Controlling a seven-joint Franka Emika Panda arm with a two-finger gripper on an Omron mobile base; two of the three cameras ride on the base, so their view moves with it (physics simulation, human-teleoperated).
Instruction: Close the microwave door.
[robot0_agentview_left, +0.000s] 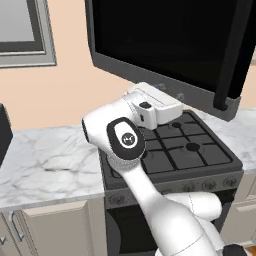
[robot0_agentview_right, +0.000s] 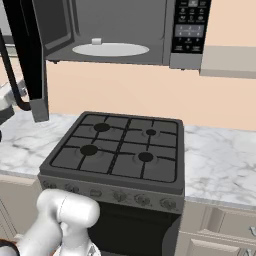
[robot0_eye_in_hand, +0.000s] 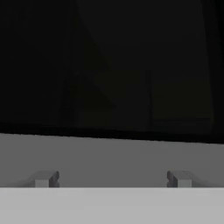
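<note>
The microwave door is a large black glass panel that stands swung open above the stove. Its long black bar handle runs down its right side. In the right base view the door is nearly edge-on at the left, with the handle facing outward. The microwave shows its open cavity, a white turntable plate and the keypad. My gripper is open, fingertips wide apart, close against the door's grey lower frame. My hand sits in front of the door's lower frame.
A grey gas stove with black grates stands below the microwave, with knobs along its front. Marble counter runs to both sides. A framed window is at the far left. My arm's wrist overhangs the stove's left edge.
</note>
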